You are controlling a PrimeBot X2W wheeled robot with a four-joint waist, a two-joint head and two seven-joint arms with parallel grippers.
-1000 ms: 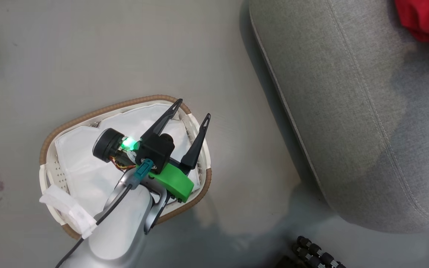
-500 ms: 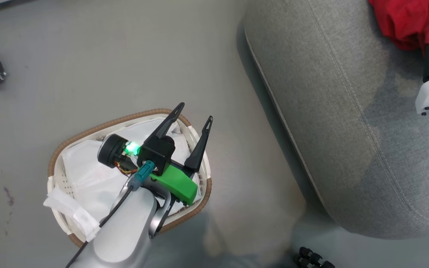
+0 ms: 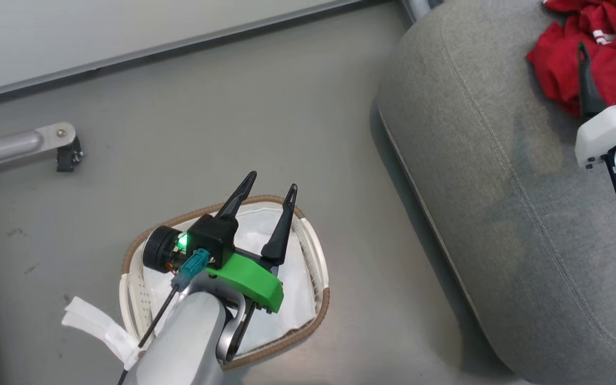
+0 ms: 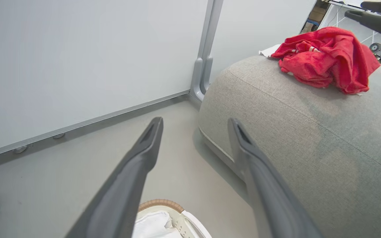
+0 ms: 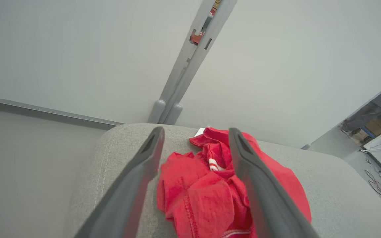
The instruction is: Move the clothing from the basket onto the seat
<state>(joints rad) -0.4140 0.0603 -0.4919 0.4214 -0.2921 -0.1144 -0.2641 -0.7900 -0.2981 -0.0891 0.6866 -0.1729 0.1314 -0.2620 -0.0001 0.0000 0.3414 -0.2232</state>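
The red clothing (image 3: pixel 559 59) lies in a crumpled heap on the grey seat (image 3: pixel 500 160), near its far end. My right gripper (image 3: pixel 607 40) hangs open just above the heap; in the right wrist view its fingers (image 5: pixel 196 129) straddle the clothing (image 5: pixel 203 191) without holding it. The basket (image 3: pixel 318 315) stands on the floor left of the seat, and its white liner shows inside. Over the basket hovers my left gripper (image 3: pixel 272 182), open and empty. The left wrist view shows this gripper (image 4: pixel 196 120), the basket rim (image 4: pixel 164 203), the seat (image 4: pixel 293 132) and the clothing (image 4: pixel 326 56).
A white wall panel with a grey post (image 4: pixel 205 66) stands behind the seat. A metal leg with a black foot (image 3: pixel 64 155) rests on the grey floor at the left. A white tag on my left arm's cable shows at the basket's near-left side.
The head camera has tilted and shifted, so the wall and more of the seat show. My right gripper has come into view, open above the clothing. The left gripper stays open over the basket.
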